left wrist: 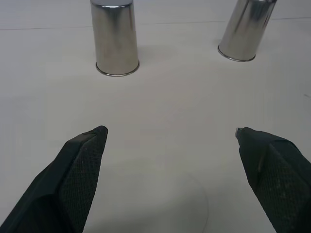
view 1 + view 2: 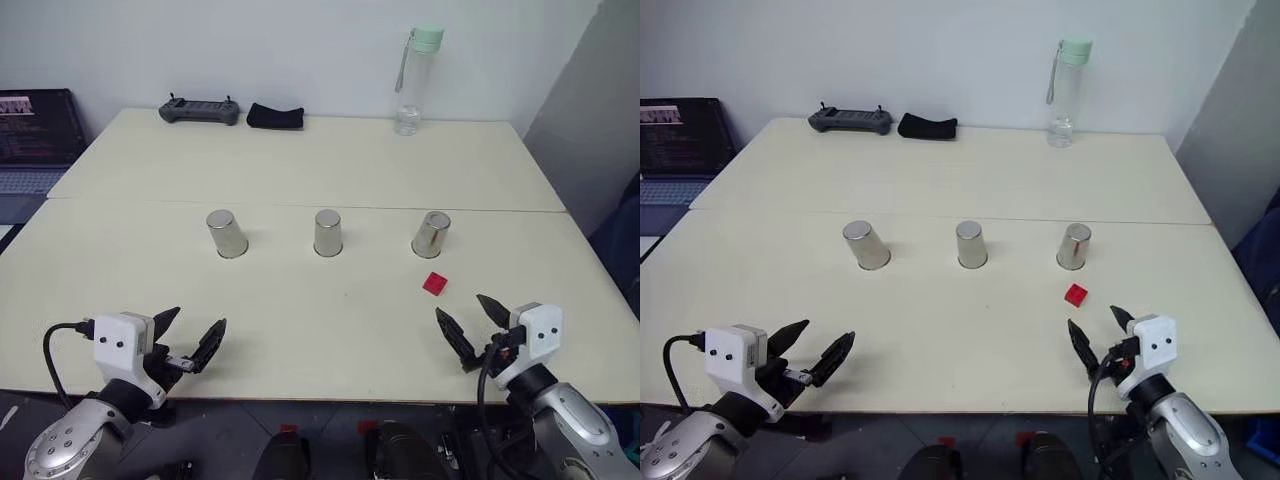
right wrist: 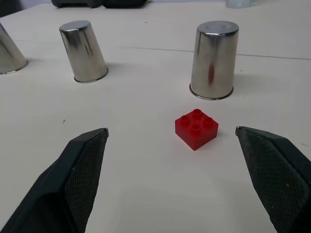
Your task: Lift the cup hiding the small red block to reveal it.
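Three upturned cups stand in a row on the counter (image 2: 300,160), the small red block (image 2: 435,284) bare near the right cup (image 2: 431,235), both grippers' jaws released, left gripper (image 2: 190,338) and right gripper (image 2: 470,325).

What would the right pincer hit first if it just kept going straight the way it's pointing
Probably the small red block, which lies on the table straight ahead between the open right pincer fingers. The rightmost cup stands just beyond it. Whether the pincer would pass above the block is unclear.

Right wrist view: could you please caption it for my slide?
Open right gripper facing the exposed small red block, three inverted steel cups behind.
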Robot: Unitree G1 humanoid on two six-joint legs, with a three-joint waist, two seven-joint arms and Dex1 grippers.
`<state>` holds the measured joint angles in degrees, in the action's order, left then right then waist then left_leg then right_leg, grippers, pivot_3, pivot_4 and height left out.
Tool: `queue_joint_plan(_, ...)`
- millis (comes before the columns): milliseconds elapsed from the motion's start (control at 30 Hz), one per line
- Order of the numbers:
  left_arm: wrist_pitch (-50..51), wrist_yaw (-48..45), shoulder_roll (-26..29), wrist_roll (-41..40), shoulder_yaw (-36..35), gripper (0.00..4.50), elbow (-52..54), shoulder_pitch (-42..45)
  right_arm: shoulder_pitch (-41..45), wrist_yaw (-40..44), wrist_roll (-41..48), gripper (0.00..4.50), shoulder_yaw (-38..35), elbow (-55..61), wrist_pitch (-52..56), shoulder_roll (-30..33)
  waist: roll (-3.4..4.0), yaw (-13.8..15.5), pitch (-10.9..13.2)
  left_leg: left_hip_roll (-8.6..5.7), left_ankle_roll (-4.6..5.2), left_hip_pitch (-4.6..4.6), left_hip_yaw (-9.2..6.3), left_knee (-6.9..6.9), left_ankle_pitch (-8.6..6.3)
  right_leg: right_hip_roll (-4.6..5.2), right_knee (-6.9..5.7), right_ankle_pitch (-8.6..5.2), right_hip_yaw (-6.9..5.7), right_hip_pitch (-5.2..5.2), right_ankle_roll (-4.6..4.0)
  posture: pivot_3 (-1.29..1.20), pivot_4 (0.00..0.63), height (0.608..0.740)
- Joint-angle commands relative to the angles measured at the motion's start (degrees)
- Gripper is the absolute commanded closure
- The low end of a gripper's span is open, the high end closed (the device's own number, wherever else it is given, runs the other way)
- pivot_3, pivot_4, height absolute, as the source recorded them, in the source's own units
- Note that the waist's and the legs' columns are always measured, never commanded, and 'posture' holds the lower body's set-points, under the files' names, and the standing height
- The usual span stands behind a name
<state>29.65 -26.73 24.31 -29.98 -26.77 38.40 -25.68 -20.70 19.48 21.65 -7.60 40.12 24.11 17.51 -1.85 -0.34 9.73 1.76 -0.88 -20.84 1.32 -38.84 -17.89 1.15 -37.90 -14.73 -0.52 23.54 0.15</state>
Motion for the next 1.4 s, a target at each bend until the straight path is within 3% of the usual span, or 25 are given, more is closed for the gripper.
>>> queue_joint_plan(33,-1.4,0.0,0.7,0.2,-0.1,0.0,0.5,0.6,1.0,-1.1,1.2,0.03,0.3,2.9,1.4,0.1,0.0,0.0,0.0,0.01,0.0,0.0,0.0,0.0,0.0,0.0,0.0,0.0,-0.01,0.0,0.0,0.0,0.15,0.74)
queue_joint_plan(533,-1.9,0.0,0.7,0.7,0.8,0.0,0.1,1.0,-0.3,-0.5,0.8,0.03,0.0,1.6,0.3,-0.1,0.0,0.1,0.0,0.01,0.0,-0.01,-0.01,0.03,0.0,0.0,0.03,-0.01,-0.02,0.01,0.0,0.0,0.15,0.74)
queue_joint_plan(1400,-1.8,0.1,0.8,0.7,1.1,0.0,-0.1,1.4,-3.4,4.3,0.0,0.03,-1.4,-8.6,-11.2,0.0,0.03,0.1,0.0,0.02,0.0,-0.03,0.0,0.07,0.0,0.0,0.1,-0.01,-0.02,0.02,0.0,0.0,0.15,0.74)
